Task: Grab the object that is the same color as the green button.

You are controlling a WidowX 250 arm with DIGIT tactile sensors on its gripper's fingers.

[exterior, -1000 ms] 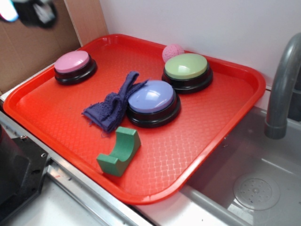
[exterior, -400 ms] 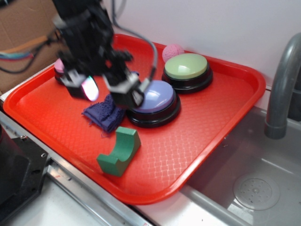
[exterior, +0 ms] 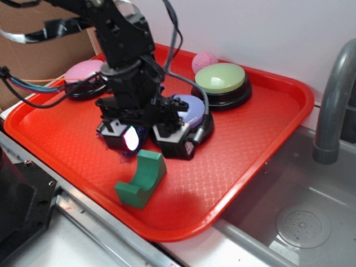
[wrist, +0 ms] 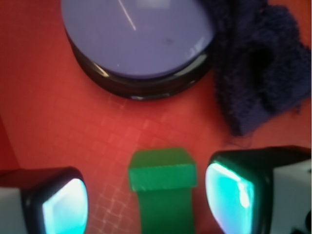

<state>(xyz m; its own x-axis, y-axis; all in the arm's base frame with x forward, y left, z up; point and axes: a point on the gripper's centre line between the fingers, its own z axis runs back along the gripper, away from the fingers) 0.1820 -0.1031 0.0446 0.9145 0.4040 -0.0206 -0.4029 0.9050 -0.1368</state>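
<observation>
Only in the wrist view is the block (wrist: 163, 187) seen between the fingers (wrist: 229, 195) of the wide-open, empty gripper (exterior: 149, 142). Bare tray (exterior: 239, 150) is seen rightward, near the front edge.

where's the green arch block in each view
Exterior: the green block sits near the front edge of the red tray, just below the open gripper.
Wrist: the block is at bottom centre, between the two fingertips.
Shared landmark: the lavender-blue button, just beyond the block in both views.
</observation>
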